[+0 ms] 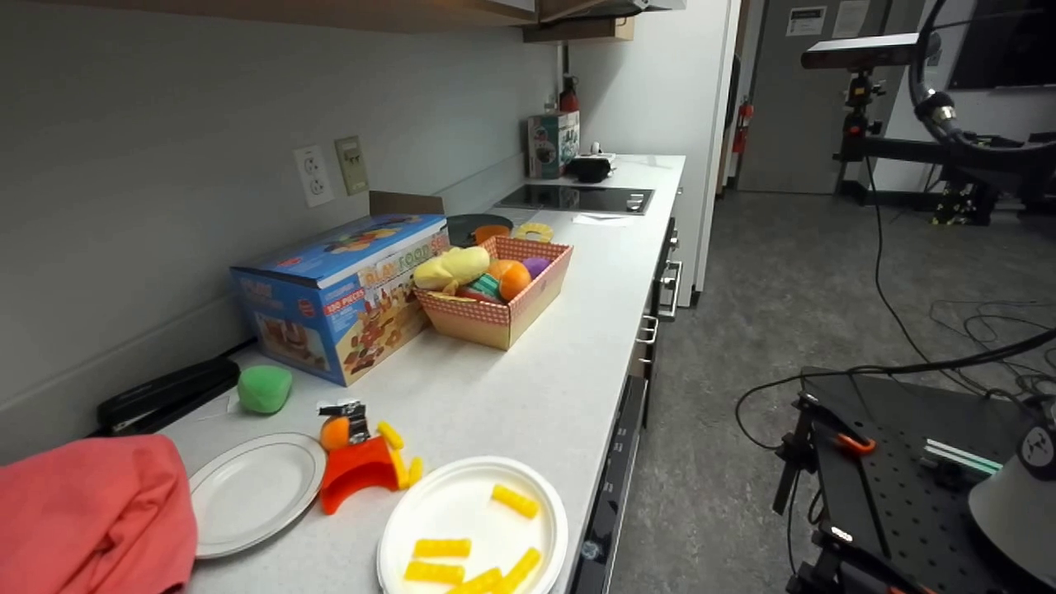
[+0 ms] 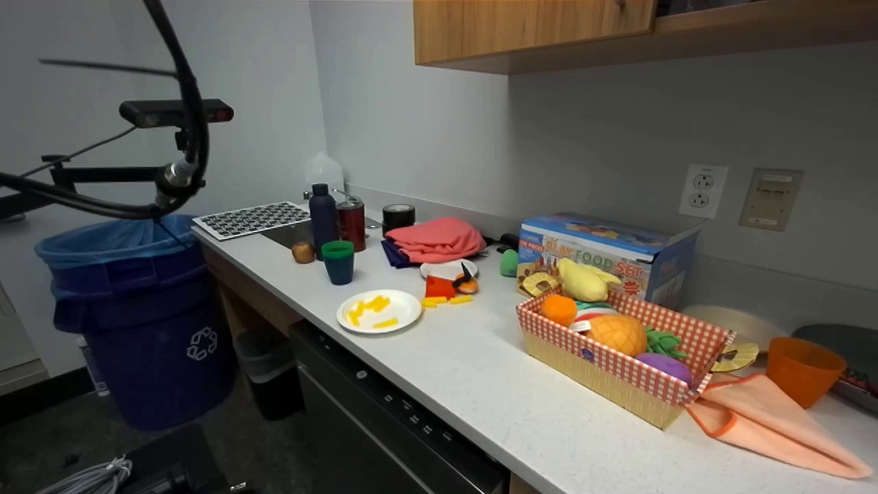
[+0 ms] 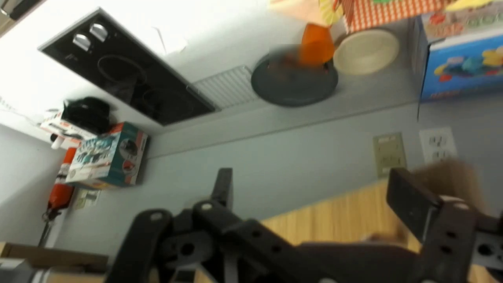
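Read clock from centre of wrist view. Logged surface [image 2: 494, 370] in both exterior views, cooktop [image 3: 129, 76] at 10 o'clock, blue box [image 3: 461, 74] between 2 and 3, checked basket [image 3: 393, 17] between 1 and 2, just beside box, dark round dish [image 3: 292, 90] at 1, cream bowl [image 3: 365, 52] near 2. Saw hand [image 3: 310, 192] low, with jaws wide apart near 4 and 7. Found orange cup [image 3: 317, 45] at 1, overlapping dish; cannot tell contact.

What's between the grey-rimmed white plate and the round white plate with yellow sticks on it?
A red scoop-edged holder and, beside it, loose yellow ridged sticks. Shows in both exterior views.
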`<state>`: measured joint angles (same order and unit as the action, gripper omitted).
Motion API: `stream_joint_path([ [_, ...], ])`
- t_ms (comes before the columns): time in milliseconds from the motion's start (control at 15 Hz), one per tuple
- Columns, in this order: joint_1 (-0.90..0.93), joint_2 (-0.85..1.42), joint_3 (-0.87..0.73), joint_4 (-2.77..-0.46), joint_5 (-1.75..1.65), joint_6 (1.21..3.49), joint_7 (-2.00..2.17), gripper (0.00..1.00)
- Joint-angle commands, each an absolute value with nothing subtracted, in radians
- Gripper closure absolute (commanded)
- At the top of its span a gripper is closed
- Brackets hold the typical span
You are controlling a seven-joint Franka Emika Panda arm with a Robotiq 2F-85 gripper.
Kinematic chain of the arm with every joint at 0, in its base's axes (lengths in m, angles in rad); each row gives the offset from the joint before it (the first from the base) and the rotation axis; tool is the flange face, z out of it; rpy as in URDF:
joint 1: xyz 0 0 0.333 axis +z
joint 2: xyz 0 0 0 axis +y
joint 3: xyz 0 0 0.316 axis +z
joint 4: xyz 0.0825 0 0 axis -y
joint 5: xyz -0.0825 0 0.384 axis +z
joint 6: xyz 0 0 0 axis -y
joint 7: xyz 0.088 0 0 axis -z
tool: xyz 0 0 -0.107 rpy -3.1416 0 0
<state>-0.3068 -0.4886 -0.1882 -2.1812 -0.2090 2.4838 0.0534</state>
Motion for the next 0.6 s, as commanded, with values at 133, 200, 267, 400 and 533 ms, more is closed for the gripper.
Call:
stream_joint_path([
  [133, -0.31, -0.356, -0.112, -2.263, -0.294, 2.402, 0.097, 0.0],
  [200, -0.307, -0.341, -0.106, -2.266, -0.309, 2.387, 0.105, 0.0],
  [267, -0.304, -0.329, -0.102, -2.27, -0.326, 2.373, 0.11, 0.0],
  [400, -0.304, -0.323, -0.109, -2.291, -0.363, 2.366, 0.097, 0.0],
  [533, -0.303, -0.351, -0.113, -2.308, -0.398, 2.334, 0.079, 0.0],
])
